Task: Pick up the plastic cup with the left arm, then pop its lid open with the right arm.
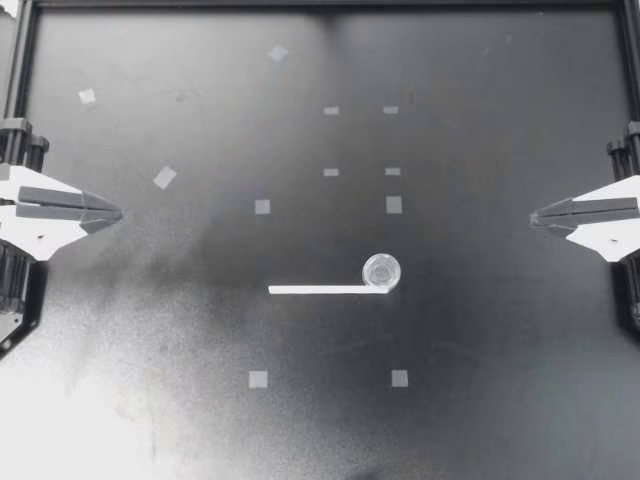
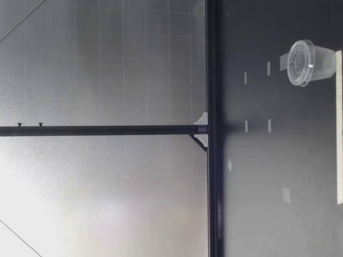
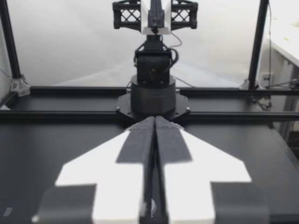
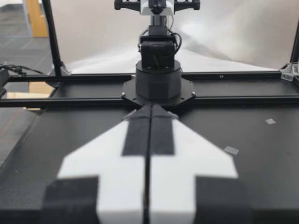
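Observation:
My left gripper [image 1: 118, 213] rests at the table's left edge, shut and empty, its tips pointing toward the middle. At the right edge my right gripper [image 1: 533, 216] is likewise shut with nothing in it. A small clear plastic cup [image 1: 381, 270] stands upright near the middle of the black table, far from both grippers. A white strip [image 1: 315, 290] lies flat, running leftward from the cup's base. In the low view the clear cup [image 2: 305, 62] stands beside the white strip [image 2: 338, 126]. Each wrist view shows its own fingers [image 3: 140, 144] [image 4: 140, 135] pressed together and the other arm's base beyond.
Several small grey tape squares [image 1: 262, 207] dot the black table [image 1: 480, 330]. A black frame rail [image 1: 320, 5] runs along the back and sides. In the low view a black horizontal bar [image 2: 102, 130] crosses in front of a pale backdrop.

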Robot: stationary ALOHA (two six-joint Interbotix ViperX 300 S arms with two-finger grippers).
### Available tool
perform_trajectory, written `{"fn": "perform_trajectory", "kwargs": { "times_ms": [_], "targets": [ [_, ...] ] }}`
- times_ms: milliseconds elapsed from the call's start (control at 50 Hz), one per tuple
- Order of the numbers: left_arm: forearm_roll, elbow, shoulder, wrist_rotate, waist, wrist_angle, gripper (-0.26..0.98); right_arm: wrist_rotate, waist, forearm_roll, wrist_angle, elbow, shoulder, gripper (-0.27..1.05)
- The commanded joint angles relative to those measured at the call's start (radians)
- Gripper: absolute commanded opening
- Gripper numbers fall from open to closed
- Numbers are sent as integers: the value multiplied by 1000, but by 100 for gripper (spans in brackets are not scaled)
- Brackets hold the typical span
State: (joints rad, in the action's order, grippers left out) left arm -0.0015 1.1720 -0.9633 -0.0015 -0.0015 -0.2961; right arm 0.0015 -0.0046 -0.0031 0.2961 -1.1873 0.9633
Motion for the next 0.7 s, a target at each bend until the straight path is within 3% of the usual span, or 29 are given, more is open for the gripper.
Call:
{"fn": "perform_trajectory", "kwargs": {
  "times_ms": [0,120,420,680],
  "targets": [
    [-2,25,-8,3,-6,-20,9,-5,9,2,3,11,0,0],
    [-2,35,-9,-8,-6,-32,-2,9,9,11,-8,3,9,-16],
    [-2,-20,140,-8,-6,3,-2,69,9,43,-235,86,-89,-16],
    [-5,-54,325,-12,-6,-17,-2,137,9,43,-255,118,-256,-16]
  ]
}}
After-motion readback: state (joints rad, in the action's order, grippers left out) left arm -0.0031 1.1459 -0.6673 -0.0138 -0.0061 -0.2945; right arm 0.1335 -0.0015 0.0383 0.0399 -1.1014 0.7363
